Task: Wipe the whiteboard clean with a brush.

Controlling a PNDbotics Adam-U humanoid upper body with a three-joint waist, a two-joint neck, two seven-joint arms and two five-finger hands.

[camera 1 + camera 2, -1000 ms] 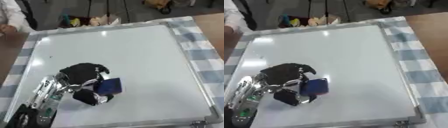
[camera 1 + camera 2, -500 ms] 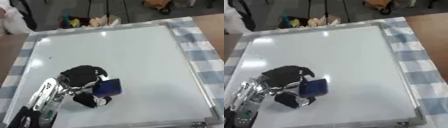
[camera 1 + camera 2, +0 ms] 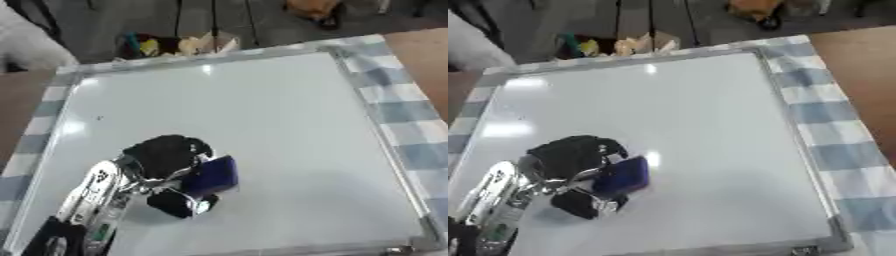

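Observation:
A large whiteboard (image 3: 262, 110) with a silver frame lies flat and fills most of both views. My left hand (image 3: 166, 157) comes in from the lower left and is shut on a dark blue brush (image 3: 213, 176), which rests against the board's lower left part. A tiny dark mark (image 3: 99, 118) shows on the board near its left side. The rest of the board's surface looks white with glare spots. My right hand shows in neither view.
A blue and white checked cloth (image 3: 411, 125) lies under the board and shows along its right side. Brown table (image 3: 864, 65) shows at the far right. Beyond the board's far edge sits a heap of coloured small things (image 3: 179, 45).
My left hand has stayed in about the same spot on the lower left of the board with the brush; the camera view has shifted slightly.

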